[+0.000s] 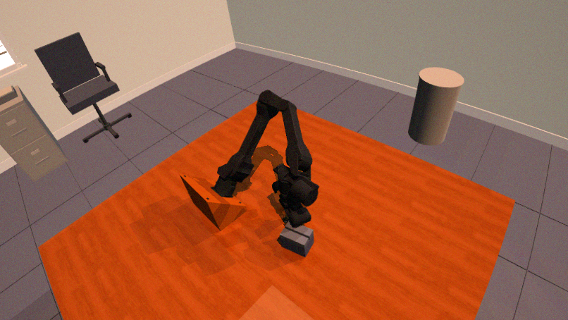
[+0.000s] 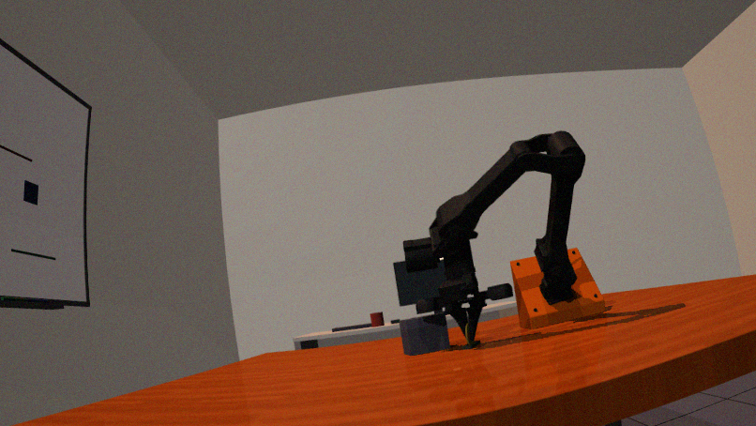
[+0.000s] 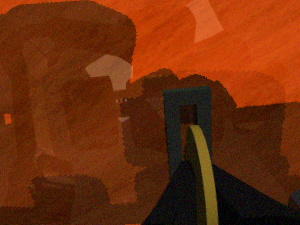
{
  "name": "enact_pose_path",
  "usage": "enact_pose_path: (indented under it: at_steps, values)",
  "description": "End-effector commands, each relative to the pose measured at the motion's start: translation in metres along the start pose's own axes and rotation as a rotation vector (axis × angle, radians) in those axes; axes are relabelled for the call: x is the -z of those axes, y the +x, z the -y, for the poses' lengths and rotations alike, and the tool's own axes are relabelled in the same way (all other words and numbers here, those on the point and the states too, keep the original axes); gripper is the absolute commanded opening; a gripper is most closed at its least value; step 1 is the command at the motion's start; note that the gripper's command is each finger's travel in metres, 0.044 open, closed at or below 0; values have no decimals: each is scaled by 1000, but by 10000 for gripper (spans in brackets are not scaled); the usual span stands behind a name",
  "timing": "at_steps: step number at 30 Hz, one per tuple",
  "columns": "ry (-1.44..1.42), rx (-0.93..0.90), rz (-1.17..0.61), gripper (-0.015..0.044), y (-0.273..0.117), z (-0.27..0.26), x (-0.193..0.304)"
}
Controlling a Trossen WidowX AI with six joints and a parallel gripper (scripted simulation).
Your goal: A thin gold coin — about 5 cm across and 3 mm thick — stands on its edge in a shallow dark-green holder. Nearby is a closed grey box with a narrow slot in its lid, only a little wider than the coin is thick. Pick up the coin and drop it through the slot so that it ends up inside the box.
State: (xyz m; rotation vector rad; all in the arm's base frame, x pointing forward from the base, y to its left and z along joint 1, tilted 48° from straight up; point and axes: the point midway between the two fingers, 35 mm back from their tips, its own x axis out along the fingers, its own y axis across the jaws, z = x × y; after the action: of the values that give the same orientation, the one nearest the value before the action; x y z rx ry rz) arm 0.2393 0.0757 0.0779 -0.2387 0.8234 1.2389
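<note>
Where the coin stood on its edge in the dark-green holder, the wrist view showed its gold rim running up between the two dark fingers, which were pressed against its flat faces. The gripper was thus pinching the coin, with the coin's lower edge apparently in the holder's groove, though the contact there could not be made out. The holder lay flat on the orange table top, its far end showing as a dark frame beyond the coin. In the exterior view the fingers pointed straight down and met in a narrow tip just above the table surface, the coin itself too small to distinguish there. The grey box sat just beside the gripper, apart from it, and in the top view its lid showed the narrow dark slot across it. The arm arched up from its orange base block and came down steeply over the holder. Beyond the table stood a desk chair, a filing cabinet and a tan cylinder, all well apart from the work.
</note>
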Motion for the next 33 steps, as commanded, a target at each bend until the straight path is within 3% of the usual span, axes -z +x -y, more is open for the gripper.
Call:
enact_pose_path:
  at_steps: [1,33]
  values:
    - [4,-1,5,0,0,0,-1]
    - [6,4,-7,0,-68,5,1]
